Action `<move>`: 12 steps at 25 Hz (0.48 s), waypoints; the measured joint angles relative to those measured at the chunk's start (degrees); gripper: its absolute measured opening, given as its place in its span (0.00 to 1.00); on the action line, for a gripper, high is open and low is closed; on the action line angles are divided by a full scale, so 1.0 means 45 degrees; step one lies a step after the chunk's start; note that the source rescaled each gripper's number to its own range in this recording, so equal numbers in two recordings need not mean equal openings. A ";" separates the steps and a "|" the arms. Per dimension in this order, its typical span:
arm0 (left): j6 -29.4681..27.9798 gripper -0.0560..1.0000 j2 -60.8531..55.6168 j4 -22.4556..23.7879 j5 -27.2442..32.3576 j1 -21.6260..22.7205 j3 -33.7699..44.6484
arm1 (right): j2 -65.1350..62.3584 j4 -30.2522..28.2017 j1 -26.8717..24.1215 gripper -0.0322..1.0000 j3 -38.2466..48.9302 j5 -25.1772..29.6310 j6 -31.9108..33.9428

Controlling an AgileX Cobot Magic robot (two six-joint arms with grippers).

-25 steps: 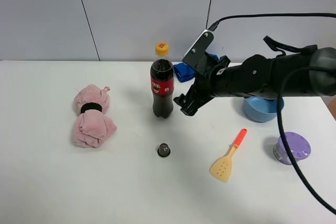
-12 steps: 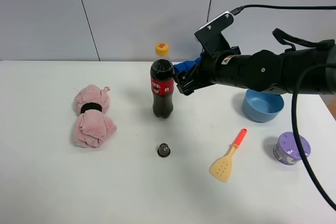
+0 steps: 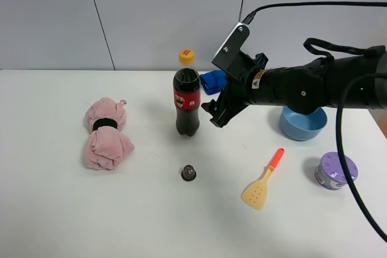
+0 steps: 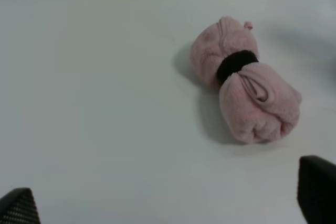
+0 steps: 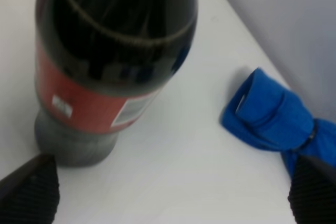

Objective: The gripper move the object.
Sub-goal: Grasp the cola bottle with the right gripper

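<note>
The right gripper (image 3: 215,116) hangs just beside the upright cola bottle (image 3: 187,98) near the middle of the table's (image 3: 60,222) far edge, fingers wide apart and clear of it; the left gripper (image 4: 168,208) is likewise spread.

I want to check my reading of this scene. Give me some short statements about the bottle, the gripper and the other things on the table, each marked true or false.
1. The cola bottle stands upright on the table. True.
2. The right gripper has its jaws shut on the cola bottle. False: the jaws are open and the bottle is not clamped between them.
3. A black band goes around the middle of the pink towel roll. True.
4. The spatula lies inside the blue bowl. False: it lies on the table, apart from the bowl.
</note>
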 joint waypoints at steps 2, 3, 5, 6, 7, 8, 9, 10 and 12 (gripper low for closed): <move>0.0000 1.00 0.0000 0.0000 0.0000 0.0000 0.0000 | 0.0000 0.0092 0.0000 0.68 0.0000 -0.0457 0.0267; 0.0000 1.00 0.0000 0.0000 0.0000 0.0000 0.0000 | 0.0000 0.0200 0.0000 0.68 0.0000 -0.0597 0.0358; 0.0000 1.00 0.0000 0.0000 0.0000 0.0000 0.0000 | 0.0000 0.0496 0.0000 0.68 0.0000 -0.0707 0.0455; 0.0000 1.00 0.0000 0.0000 0.0000 0.0000 0.0000 | 0.0000 0.0637 0.0000 0.68 0.0000 -0.0686 0.0483; 0.0000 1.00 0.0000 0.0000 0.0000 0.0000 0.0000 | 0.0000 0.0715 0.0000 0.68 0.0000 -0.0553 0.0483; 0.0000 1.00 0.0000 0.0000 0.0000 0.0000 0.0000 | 0.0000 0.0724 0.0000 0.68 0.0000 -0.0437 0.0488; 0.0000 1.00 0.0000 0.0000 0.0000 0.0000 0.0000 | 0.0000 0.0724 0.0000 0.68 0.0000 -0.0307 0.0488; 0.0000 1.00 0.0000 0.0000 0.0000 0.0000 0.0000 | 0.0000 0.0729 0.0000 0.68 0.0000 -0.0128 0.0488; 0.0000 1.00 0.0000 0.0000 0.0000 0.0000 0.0000 | 0.0000 0.0729 0.0000 0.68 0.0000 0.0331 0.0462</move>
